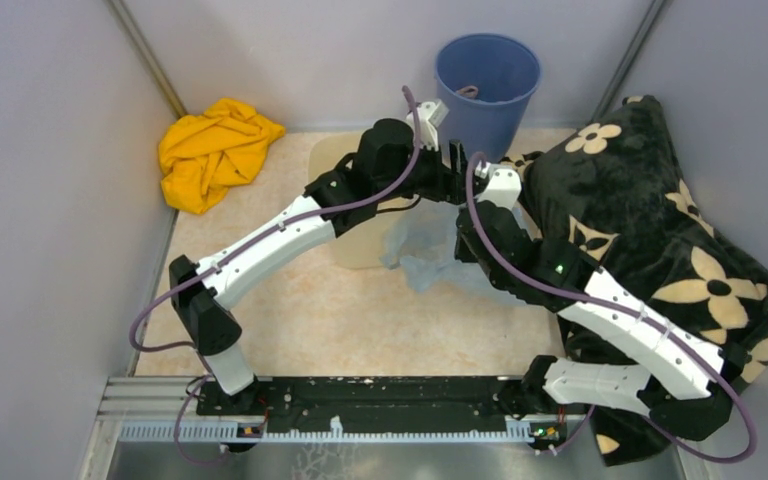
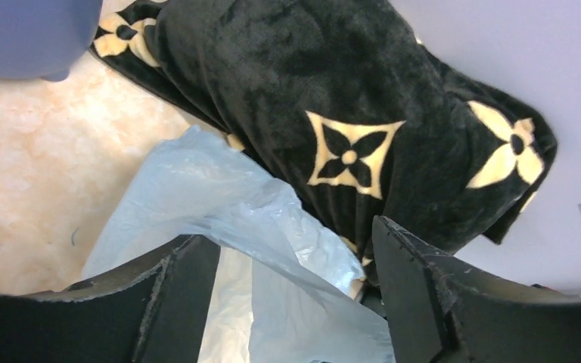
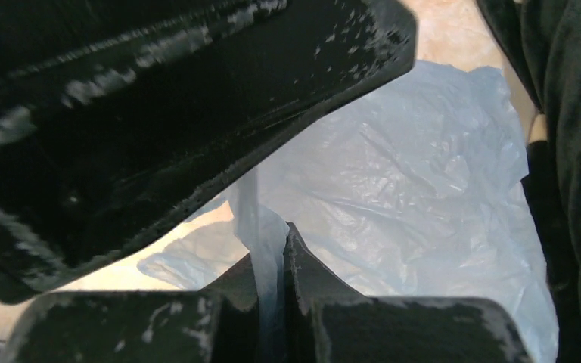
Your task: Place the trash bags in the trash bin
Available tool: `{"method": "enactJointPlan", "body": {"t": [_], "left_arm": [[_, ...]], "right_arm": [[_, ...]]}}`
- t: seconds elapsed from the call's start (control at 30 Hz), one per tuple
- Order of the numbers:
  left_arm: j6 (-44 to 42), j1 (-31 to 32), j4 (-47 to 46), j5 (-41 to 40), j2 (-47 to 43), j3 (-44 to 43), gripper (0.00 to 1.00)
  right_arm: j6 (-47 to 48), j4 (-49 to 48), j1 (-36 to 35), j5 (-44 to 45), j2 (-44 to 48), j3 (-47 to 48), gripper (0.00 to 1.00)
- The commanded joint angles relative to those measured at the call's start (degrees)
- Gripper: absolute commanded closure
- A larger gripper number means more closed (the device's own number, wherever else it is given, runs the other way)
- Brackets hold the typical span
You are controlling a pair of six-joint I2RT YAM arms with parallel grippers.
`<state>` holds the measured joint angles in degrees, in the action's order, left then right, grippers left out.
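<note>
One translucent pale-blue trash bag [image 1: 428, 255] hangs crumpled just beside the trash bin [image 1: 358, 248], on the side facing the black flower-print blanket [image 1: 650, 220], and is not yet inside. The right gripper [image 3: 284, 236] is clamped on a thin fold of the film, apparently to lift it. The left gripper [image 2: 295, 238] has its fingers spread wide with film showing between them, likely ready to catch a second edge. The left arm reaches over the bin and hides part of its rim, so I cannot judge how its opening faces. The blanket lies well apart, leaving a wide gap on that side of the bin. A round blue bucket [image 1: 487, 80] stands beyond the bin, and a yellow cloth [image 1: 215, 150] lies well apart on its other side.
</note>
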<state>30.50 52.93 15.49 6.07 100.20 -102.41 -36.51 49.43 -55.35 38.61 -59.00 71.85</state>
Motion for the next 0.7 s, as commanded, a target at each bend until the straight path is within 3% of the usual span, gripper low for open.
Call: {"method": "enactJointPlan", "body": {"t": [0.0,0.1,0.2,0.47,0.67], "left_arm": [[-3.9,-0.7,-0.8,-0.4,-3.2,-3.5,0.17],[-5.1,-1.1,-0.7,-0.6,-4.8,-3.5,0.14],[-6.0,-1.2,0.0,-1.5,-7.3,-2.7,0.02],[-6.8,-1.2,1.3,-3.5,-22.6,7.1,0.01],[-2.9,-1.1,0.9,-3.4,-35.7,19.4,0.01]], "right_arm": [[1.1,0.4,-0.5,-4.1,2.3,4.6,1.0],[2.0,2.5,-0.5,-6.9,2.4,7.8,1.0],[2.8,5.6,-0.5,-8.3,2.6,11.5,1.0],[5.4,10.7,-0.5,-7.7,1.7,20.0,1.0],[7.7,10.4,-0.5,-7.6,0.3,26.8,1.0]]}}
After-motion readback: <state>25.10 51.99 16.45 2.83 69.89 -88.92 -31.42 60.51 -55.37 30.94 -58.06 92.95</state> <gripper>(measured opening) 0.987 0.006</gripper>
